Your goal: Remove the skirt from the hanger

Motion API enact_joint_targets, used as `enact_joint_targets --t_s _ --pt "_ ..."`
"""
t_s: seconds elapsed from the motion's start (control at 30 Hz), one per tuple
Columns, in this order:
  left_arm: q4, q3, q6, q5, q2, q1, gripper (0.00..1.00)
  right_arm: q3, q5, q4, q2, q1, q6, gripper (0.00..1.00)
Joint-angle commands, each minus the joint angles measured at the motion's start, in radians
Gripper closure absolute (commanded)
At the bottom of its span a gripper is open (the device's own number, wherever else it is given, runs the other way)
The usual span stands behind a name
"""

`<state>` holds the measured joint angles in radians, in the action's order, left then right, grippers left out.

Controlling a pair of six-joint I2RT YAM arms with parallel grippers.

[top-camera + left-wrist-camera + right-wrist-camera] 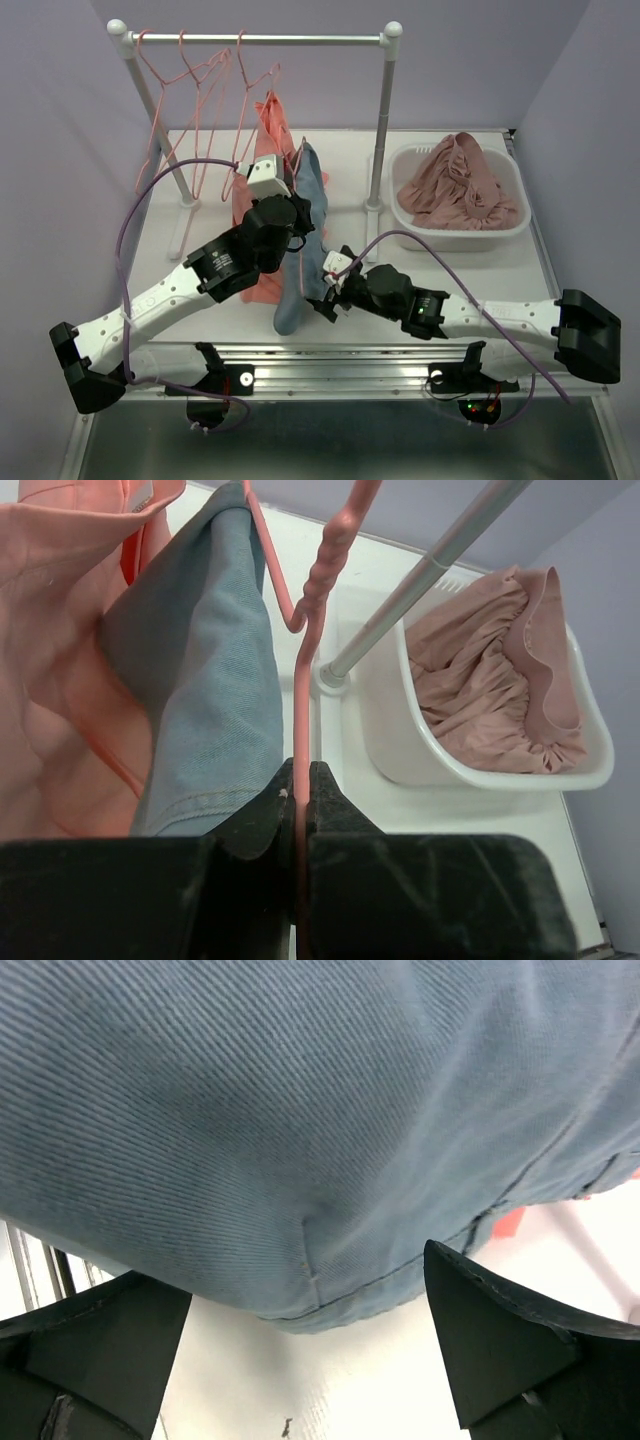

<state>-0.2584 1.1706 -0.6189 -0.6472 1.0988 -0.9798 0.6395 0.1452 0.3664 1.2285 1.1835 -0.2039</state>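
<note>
The left gripper (300, 802) is closed on the pink wire hanger (303, 670) beside its twisted neck. The blue denim skirt (215, 680) drapes over the hanger arm, above and left of that gripper. The right gripper (308, 1300) is wide open and holds nothing; the skirt hem hangs at the mouth of its gap.

Procedure: enclose the hem, close firmly, and draw downward while the hanger is held steady.

Obstructions: a salmon-pink garment (50, 660) lies against the skirt. A white plastic basket (390, 740) and a grey rail post (440, 555) stand to the right of the left gripper.

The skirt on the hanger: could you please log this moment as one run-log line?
left gripper shut on hanger | right gripper open at hem of skirt | skirt draped on hanger, not yet removed
</note>
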Motion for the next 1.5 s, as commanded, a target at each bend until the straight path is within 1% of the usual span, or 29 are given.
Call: enact_joint_targets --t_s 0.0,0.1,0.2,0.27,0.3,0.33,0.37,0.43,0.47,0.5,0.57,0.6,0.63,0.67,0.73,0.77,0.8,0.87,0.9,1.0,1.03,1.07,1.17,1.3,1.33,1.47 --pt "0.077 0.003 -0.018 0.004 -0.039 0.001 1.00 0.000 0.037 0.071 -0.035 0.002 -0.032 0.00" --pt "0.084 0.003 -0.018 0.030 -0.040 0.000 1.00 0.000 0.050 0.071 -0.031 0.002 -0.037 0.00" --pt "0.096 0.003 -0.018 0.066 -0.045 0.000 1.00 -0.008 0.048 0.114 -0.021 0.002 -0.035 0.00" --pt "0.097 0.003 -0.018 0.070 -0.045 0.001 1.00 -0.014 0.037 0.155 -0.018 0.002 -0.035 0.03" --pt "0.097 0.004 -0.018 0.072 -0.045 0.000 1.00 -0.014 0.022 0.164 -0.017 0.002 -0.035 0.09" --pt "0.099 0.001 -0.022 0.073 -0.045 0.001 1.00 -0.015 0.013 0.173 -0.014 0.002 -0.034 0.17" --pt "0.103 0.001 -0.024 0.077 -0.045 0.001 1.00 -0.015 0.001 0.189 -0.006 0.002 -0.032 0.31" --pt "0.113 -0.002 -0.024 0.087 -0.043 0.000 1.00 -0.014 -0.022 0.207 0.003 0.002 -0.023 0.47" --pt "0.116 -0.003 -0.025 0.090 -0.042 0.001 1.00 -0.015 -0.030 0.213 0.006 0.002 -0.019 0.59" --pt "0.119 -0.006 -0.025 0.093 -0.040 0.001 1.00 -0.017 -0.030 0.220 0.008 0.002 -0.011 0.69" --pt "0.119 -0.009 -0.021 0.093 -0.040 0.001 1.00 -0.015 -0.018 0.220 0.011 0.002 0.015 0.91" --pt "0.119 -0.009 -0.021 0.092 -0.039 0.000 1.00 -0.015 0.029 0.221 0.009 0.002 0.023 0.99" --pt "0.117 -0.009 -0.019 0.081 -0.040 0.001 1.00 -0.015 0.060 0.217 0.009 0.002 0.035 0.99" --pt "0.114 -0.011 -0.015 0.074 -0.042 0.001 1.00 -0.014 0.139 0.210 0.005 0.002 0.043 0.99" --pt "0.102 -0.019 -0.008 0.029 -0.037 0.001 1.00 -0.008 0.242 0.178 0.002 0.002 0.069 0.99" --pt "0.091 -0.017 -0.007 0.011 -0.030 0.003 1.00 0.006 0.366 0.164 -0.004 0.002 0.078 0.99" --pt "0.072 -0.015 -0.015 -0.029 -0.018 0.003 1.00 0.011 0.439 0.158 -0.007 0.002 0.083 0.99" --pt "0.032 -0.017 -0.022 -0.049 0.016 0.001 1.00 0.020 0.564 0.146 -0.026 0.002 0.064 0.99" --pt "0.027 -0.034 -0.025 -0.054 0.024 0.003 1.00 0.028 0.656 0.146 -0.038 0.002 0.057 0.99" --pt "0.012 -0.077 -0.033 -0.046 0.047 0.006 1.00 0.063 0.781 0.146 -0.124 0.002 0.035 0.99" --pt "0.011 -0.083 -0.033 -0.039 0.047 0.007 1.00 0.074 0.803 0.146 -0.124 0.002 0.029 0.99" --pt "0.002 -0.089 -0.035 -0.032 0.053 0.010 1.00 0.084 0.836 0.144 -0.157 -0.018 0.029 0.99" --pt "0.001 -0.120 -0.033 -0.005 0.046 0.009 1.00 0.144 0.860 0.144 -0.210 -0.062 -0.014 0.99" --pt "0.010 -0.166 -0.033 -0.003 0.015 0.010 1.00 0.287 0.919 0.140 -0.198 -0.159 -0.138 0.99" --pt "0.016 -0.183 -0.033 -0.003 0.004 0.010 1.00 0.351 0.927 0.140 -0.192 -0.215 -0.173 0.99" --pt "0.021 -0.215 -0.035 0.015 -0.017 0.009 1.00 0.481 0.949 0.138 -0.166 -0.344 -0.250 0.99"
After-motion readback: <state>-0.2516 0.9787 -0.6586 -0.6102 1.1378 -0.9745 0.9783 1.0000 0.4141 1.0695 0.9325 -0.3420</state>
